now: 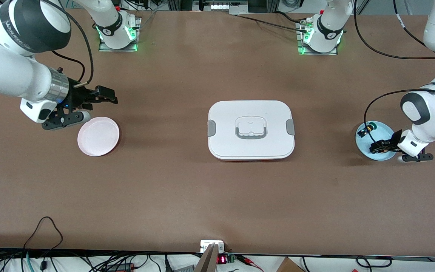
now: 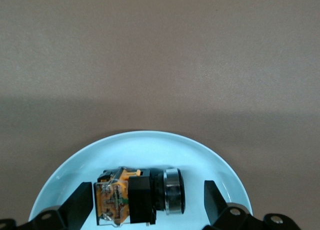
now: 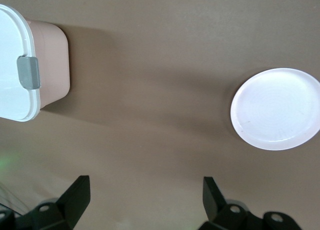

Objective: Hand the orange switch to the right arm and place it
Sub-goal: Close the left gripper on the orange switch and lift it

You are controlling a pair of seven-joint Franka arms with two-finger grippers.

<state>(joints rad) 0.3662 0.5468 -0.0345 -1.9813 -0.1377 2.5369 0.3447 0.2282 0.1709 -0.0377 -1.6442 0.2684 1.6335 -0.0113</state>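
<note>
left tool (image 2: 149,202), fingers apart, straddles the orange switch (image 2: 137,196) lying in the blue dish (image 1: 364,148) at the left arm's end of the bench (image 1: 187,196), beside a green switch (image 1: 368,128); right tool (image 3: 145,197), fingers apart, moves above the bench near the pink plate (image 1: 98,136).

Brown table (image 1: 172,189), pale blue plate (image 2: 150,150), black switch (image 2: 137,196) with tan-orange block and silver ring, green-capped switch (image 1: 368,127), white box (image 1: 250,128) with grey latches, pinkish-white plate (image 1: 98,136), black grippers on white arms
</note>
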